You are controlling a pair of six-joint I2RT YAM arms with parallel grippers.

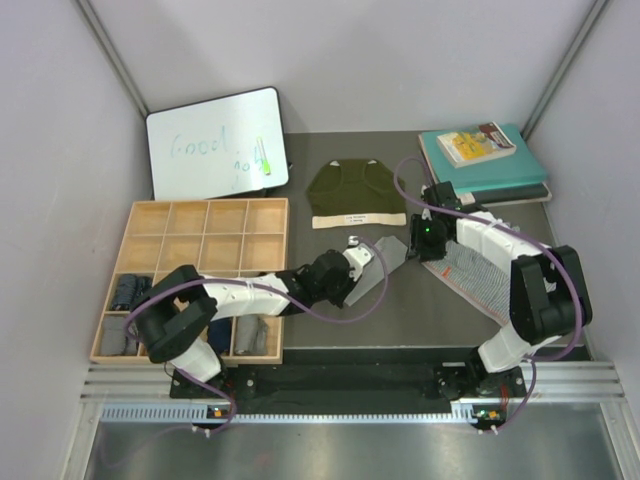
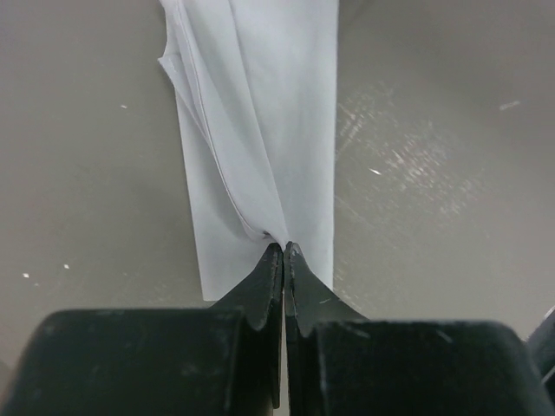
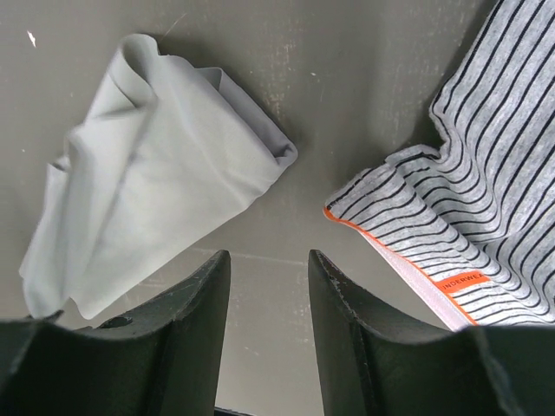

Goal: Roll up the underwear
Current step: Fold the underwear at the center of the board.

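Note:
A light grey underwear [image 1: 374, 270] lies folded into a long strip in the middle of the table. My left gripper [image 1: 362, 254] is shut on its near end, the cloth [image 2: 260, 130] gathering into creases at the fingertips [image 2: 284, 249]. My right gripper [image 3: 269, 260] hangs open over bare table, with the grey cloth [image 3: 156, 182] to its left and the grey-and-white striped underwear [image 3: 486, 199] with an orange-edged waistband to its right. That striped piece [image 1: 478, 272] lies partly under the right arm. The olive green underwear [image 1: 356, 190] with a cream waistband lies flat further back.
A wooden compartment tray [image 1: 205, 222] stands at the left, with dark and grey rolled cloth in its near cells. A whiteboard [image 1: 215, 140] leans at the back left. Teal books [image 1: 490, 165] are stacked at the back right.

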